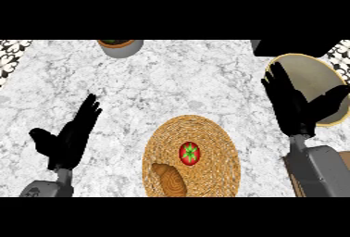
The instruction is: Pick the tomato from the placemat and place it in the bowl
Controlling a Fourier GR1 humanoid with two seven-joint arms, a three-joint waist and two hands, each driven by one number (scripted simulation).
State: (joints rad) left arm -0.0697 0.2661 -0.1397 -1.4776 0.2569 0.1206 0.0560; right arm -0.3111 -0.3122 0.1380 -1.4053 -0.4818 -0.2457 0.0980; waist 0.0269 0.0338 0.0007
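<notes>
The tomato [190, 153] lies on the placemat [205, 139], between and apart from both hands' straight fingers.

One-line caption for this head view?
Tomato on woven placemat; bowl at right, both robot hands open, left, right.

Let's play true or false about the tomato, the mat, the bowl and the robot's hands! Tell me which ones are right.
1. The tomato lies on the round woven placemat. True.
2. The tomato is already inside the bowl. False: the bowl holds no tomato; the tomato is on the placemat.
3. The right hand is open, partly in front of the bowl. True.
4. The left hand is holding the tomato. False: it is open and holds nothing, left of the placemat.
5. The bowl is on the left side of the counter. False: it is at the right.
</notes>
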